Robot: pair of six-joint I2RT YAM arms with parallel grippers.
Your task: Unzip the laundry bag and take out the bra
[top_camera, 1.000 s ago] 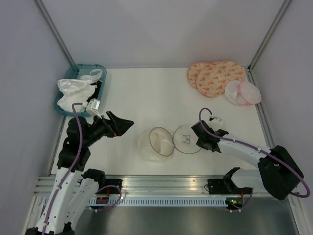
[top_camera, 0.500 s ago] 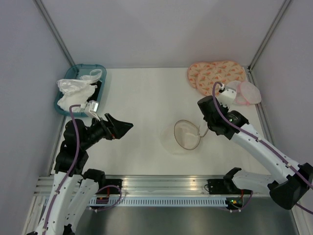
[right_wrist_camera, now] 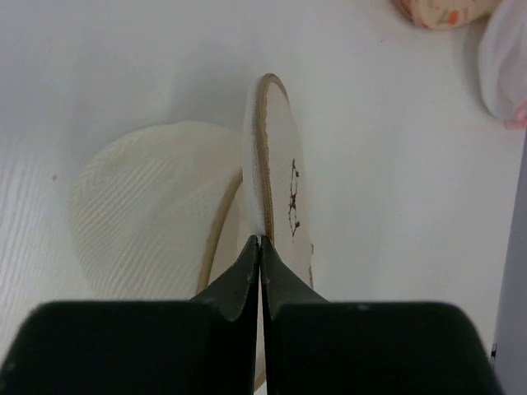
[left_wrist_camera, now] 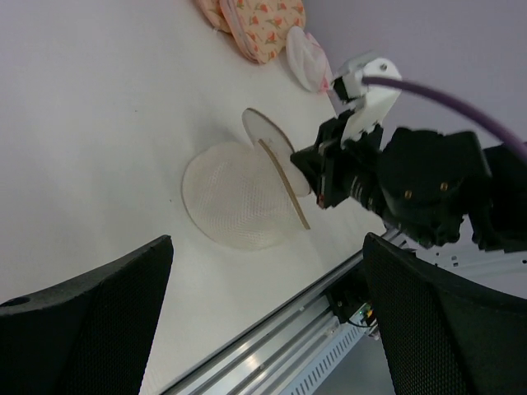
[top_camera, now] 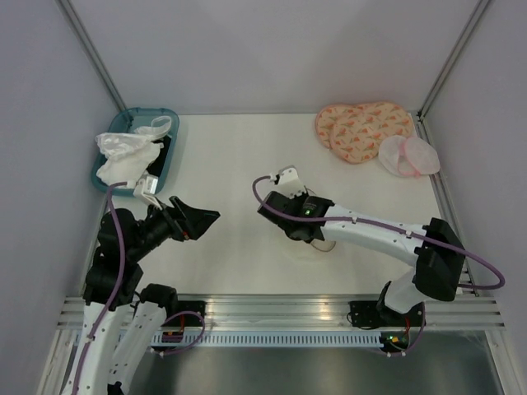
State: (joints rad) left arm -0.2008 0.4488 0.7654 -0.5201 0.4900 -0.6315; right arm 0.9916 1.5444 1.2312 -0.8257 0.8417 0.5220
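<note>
The laundry bag lies open in the left wrist view: its cream mesh dome half [left_wrist_camera: 235, 202] rests on the table and its flat tan-rimmed lid [left_wrist_camera: 268, 148] stands up. My right gripper [right_wrist_camera: 260, 240] is shut on the lid's rim, next to the black bra icon [right_wrist_camera: 292, 197]. From above, the right gripper [top_camera: 306, 232] covers most of the bag [top_camera: 327, 243]. No garment shows inside the bag. A small white strapped fabric that looks like the bra [top_camera: 156, 127] lies in the teal tray [top_camera: 171, 156]. My left gripper [top_camera: 200, 218] is open and empty, left of the bag.
A larger white cloth [top_camera: 122, 153] fills the tray at the back left. A pink-orange patterned double pad [top_camera: 362, 127] and a pale pink mesh pair [top_camera: 408, 155] lie at the back right. A metal rail [top_camera: 272, 309] runs along the near table edge.
My right wrist has swung left and now hangs over the bag, still holding the lid, which has gone from flat to upright. My left gripper has barely moved.
</note>
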